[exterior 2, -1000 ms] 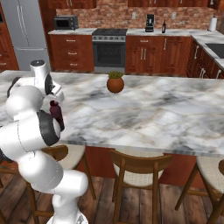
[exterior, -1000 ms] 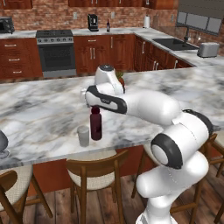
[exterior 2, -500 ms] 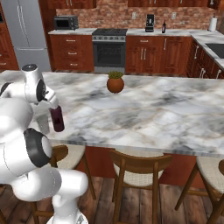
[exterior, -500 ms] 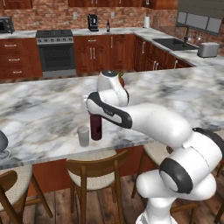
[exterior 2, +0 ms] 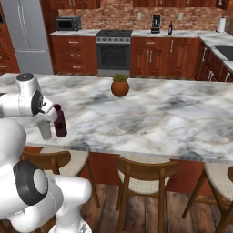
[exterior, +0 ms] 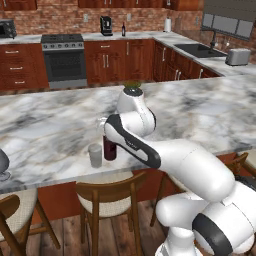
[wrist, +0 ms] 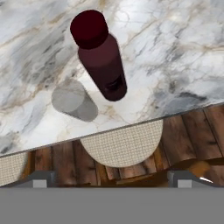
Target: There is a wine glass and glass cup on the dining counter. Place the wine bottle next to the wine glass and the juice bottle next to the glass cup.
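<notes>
The two-finger gripper [wrist: 112, 177] stands apart, holding nothing, above the stout dark maroon juice bottle [wrist: 101, 59]. The bottle has a wide dark-red cap and a small black label low on its side. The small clear greyish glass cup [wrist: 74, 100] is just beside it at 8 o'clock on the veined marble dining counter [wrist: 175, 48].

1. The juice bottle [wrist: 103, 59] is a plain dark maroon, with a cap of deeper red and a small black mark low on its side.
2. The glass cup [wrist: 74, 100], at about 8 o'clock from the bottle in the hand view, is a clear pale grey.
3. The dining counter [exterior 2: 150, 116] has a white top veined in grey with faint tan streaks, over a red-brown wood base.
4. The chairs [exterior: 107, 197] are mid-brown wood with beige woven seats.
5. The floor [wrist: 61, 164] is brown wood planks.
6. A terracotta pot [exterior 2: 119, 87] holds a green plant.
7. The far wall [exterior 2: 120, 16] is red-brown brick.
8. The fridge [exterior 2: 25, 32] is silver-grey.
</notes>
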